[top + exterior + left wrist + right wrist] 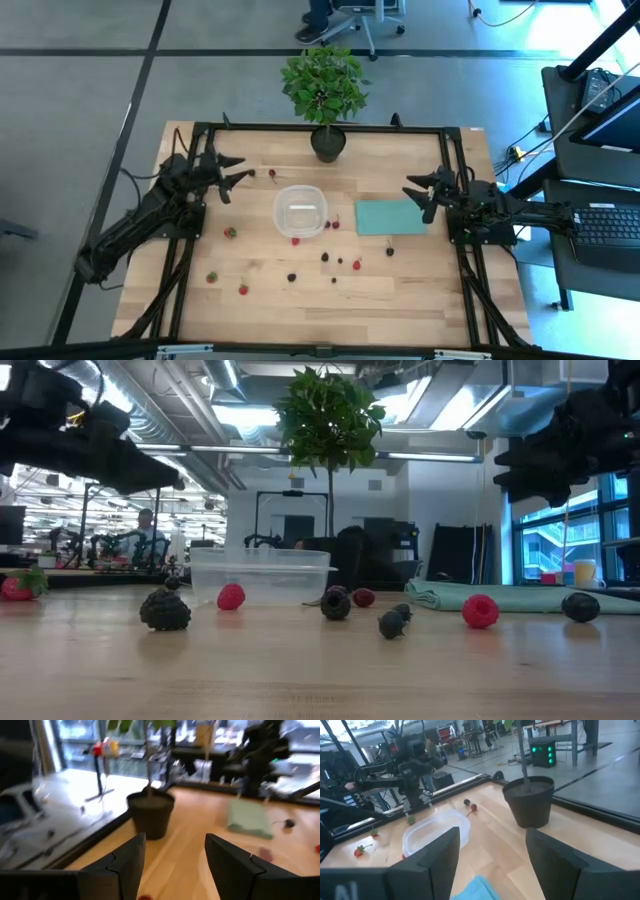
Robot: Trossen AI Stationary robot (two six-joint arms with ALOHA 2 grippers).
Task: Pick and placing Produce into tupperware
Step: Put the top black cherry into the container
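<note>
The clear squarish tupperware [301, 211] sits at the table's middle and holds nothing that I can see; it also shows in the low view [260, 574] and the right wrist view [436, 834]. Red and dark berries lie scattered on the wood around it: a red one [230, 232] to its left, dark ones [325, 257] nearer the near edge, a red one [480, 610] by the teal sheet. My left gripper [240, 171] hovers open above the table's far left. My right gripper [418, 193] hovers open at the right, above the sheet's edge.
A flat teal sheet [391, 217] lies right of the tupperware. A potted plant [327, 143] stands at the far edge's middle. Black frame rails [186, 245] run along the table's sides. Bare wood lies toward the near edge. A person [147, 532] sits far off in the room.
</note>
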